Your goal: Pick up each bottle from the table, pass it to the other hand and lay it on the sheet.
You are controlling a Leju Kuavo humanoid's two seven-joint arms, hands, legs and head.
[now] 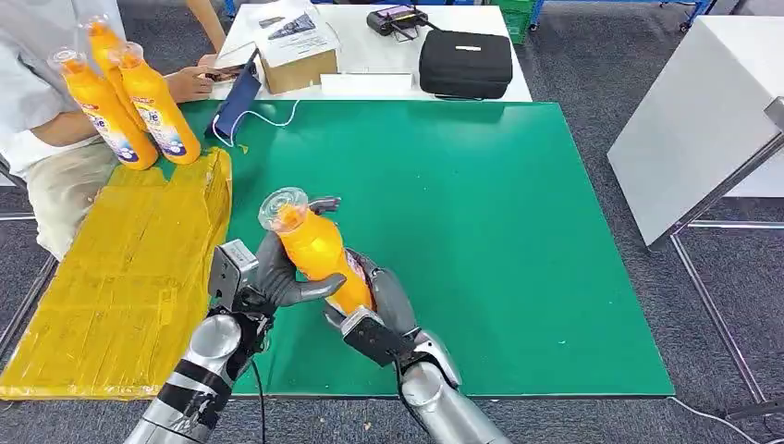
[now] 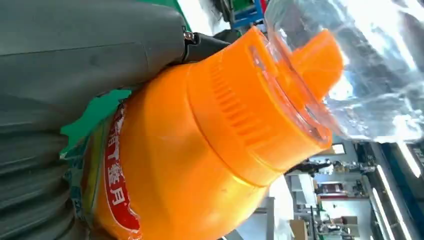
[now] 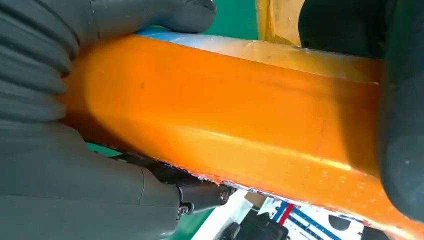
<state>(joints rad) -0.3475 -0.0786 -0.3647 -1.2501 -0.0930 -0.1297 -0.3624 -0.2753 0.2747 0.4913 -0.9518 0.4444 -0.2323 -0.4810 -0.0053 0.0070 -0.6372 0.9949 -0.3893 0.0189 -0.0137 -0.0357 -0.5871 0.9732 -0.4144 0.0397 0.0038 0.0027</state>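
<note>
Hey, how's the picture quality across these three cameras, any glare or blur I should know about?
Head view: evenly lit and sharp, with slight glare on the clear cap. Left wrist view: the bottle is sharp, the clear cap glares white, the room behind is blurred. Right wrist view: very close, the bottle side shows a soft sheen, and the dark fingers are shadowed.

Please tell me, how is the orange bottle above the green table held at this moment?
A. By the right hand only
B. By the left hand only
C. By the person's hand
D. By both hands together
D: the left hand wraps the orange bottle near its neck while the right hand grips its lower body.
</note>
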